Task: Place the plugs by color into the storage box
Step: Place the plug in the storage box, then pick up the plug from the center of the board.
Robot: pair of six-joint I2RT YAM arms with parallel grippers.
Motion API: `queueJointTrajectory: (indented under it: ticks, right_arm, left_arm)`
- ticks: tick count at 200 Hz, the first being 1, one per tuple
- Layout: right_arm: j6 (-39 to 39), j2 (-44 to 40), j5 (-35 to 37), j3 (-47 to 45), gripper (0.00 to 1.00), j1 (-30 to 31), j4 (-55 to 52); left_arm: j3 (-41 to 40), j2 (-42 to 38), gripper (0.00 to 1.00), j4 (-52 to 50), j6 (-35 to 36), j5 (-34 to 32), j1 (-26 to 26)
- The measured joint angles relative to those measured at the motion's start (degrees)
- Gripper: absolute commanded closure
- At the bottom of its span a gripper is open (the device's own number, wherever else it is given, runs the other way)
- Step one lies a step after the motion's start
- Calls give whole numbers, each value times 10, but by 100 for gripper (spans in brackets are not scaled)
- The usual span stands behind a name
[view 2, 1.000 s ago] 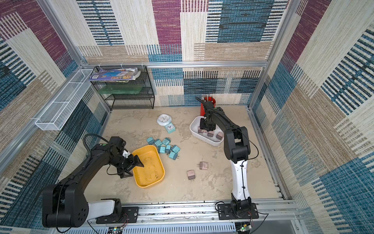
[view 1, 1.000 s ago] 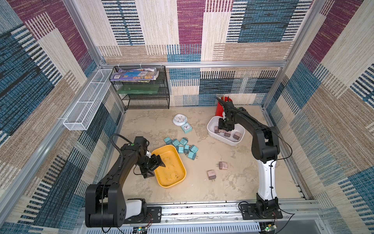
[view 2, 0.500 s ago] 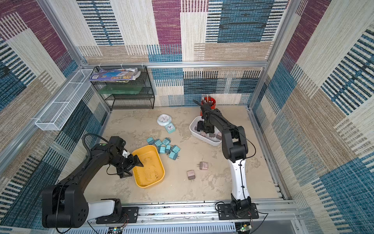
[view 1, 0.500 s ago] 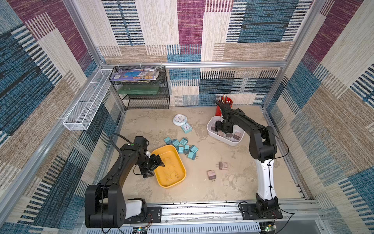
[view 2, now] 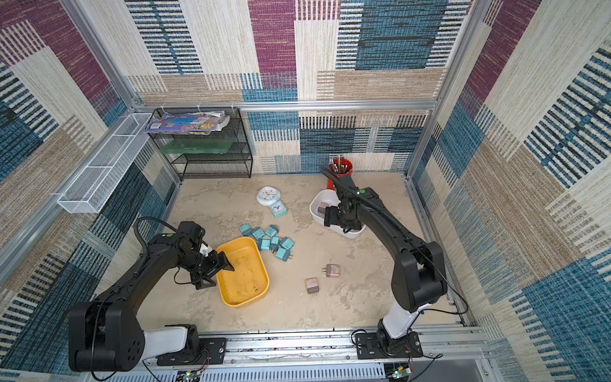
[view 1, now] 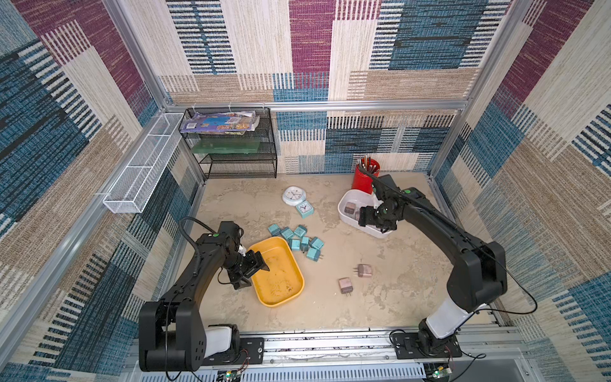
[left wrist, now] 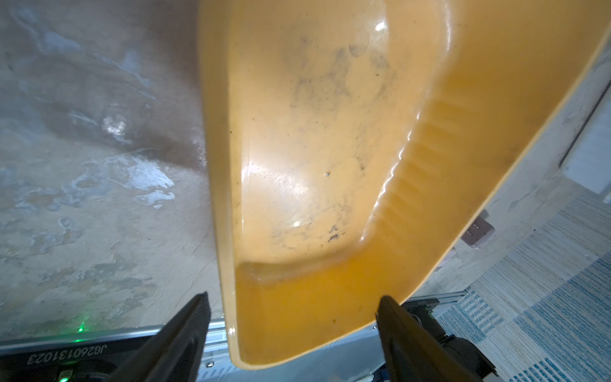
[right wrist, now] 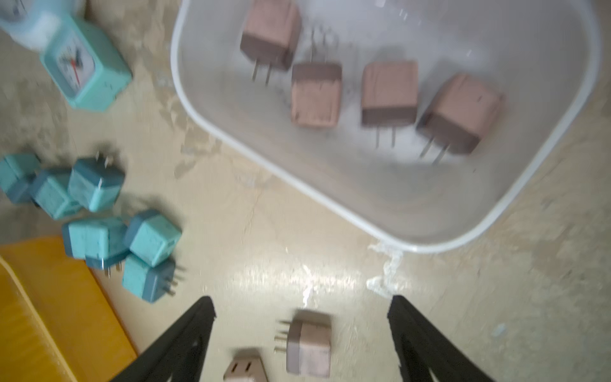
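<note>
Closest to the rail, on the bare floor, lies the nearer brown plug (view 1: 345,285), prongs toward the rail. Just past it is the second brown plug (view 1: 364,270), prongs toward the yellow tray (view 1: 281,281). The two lie apart, both well short of the white box (view 1: 358,197).

Next back, the left gripper (view 1: 261,264) hangs over the tray rim on its own arm's side, jaws spread, nothing in them. We see no plugs in the tray. The teal plugs (view 1: 295,245) sit in a clump just beside its far corner, several touching.

Farther on, the right gripper (right wrist: 301,306) is over the white box, fingers wide apart & empty in the wrist view, though that pic is blurred. Four boxed brown plugs (right wrist: 388,92) lie inside.

So, as we read it: brown is four in, two out, and teal isn't begun. The step in hand is prob. the right arm going for a floor plug. To do it well we'd:
- come down from straight above, w/ the wrist turned so the fingers meet two flat sides of the body, never the prongs
- centre before closing so it doesn't skid
- lift clear of the rim before crossing
- let go low over a bare patch of the box

At the back stand the square teal clock (view 1: 304,209), the round white clock (view 1: 293,195), the red cup (view 1: 363,178) & the wire rack (view 1: 238,155). The square clock matches the teal plugs in colour, so we leave it alone.
</note>
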Motion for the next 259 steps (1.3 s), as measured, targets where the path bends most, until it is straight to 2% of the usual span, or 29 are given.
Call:
queueJointTrajectory:
  ticks: [65, 115, 165, 221, 259]
  right_arm:
    - [61, -82, -3, -190, 10, 122, 7]
    - [101, -88, 2, -267, 9, 141, 27]
    - [103, -52, 23, -275, 9, 94, 62]
    - [53, -10, 38, -236, 8, 20, 88]
    - [25, -13, 41, -232, 9, 9, 104]
  left_arm:
    - [-8, -9, 18, 0, 2, 4, 0]
    - [-36, -32, 18, -1, 2, 13, 0]
    - [-49, -49, 18, -3, 2, 15, 0]
    - [-52, -64, 18, -5, 1, 15, 0]
    - [-55, -69, 18, -6, -1, 15, 0]
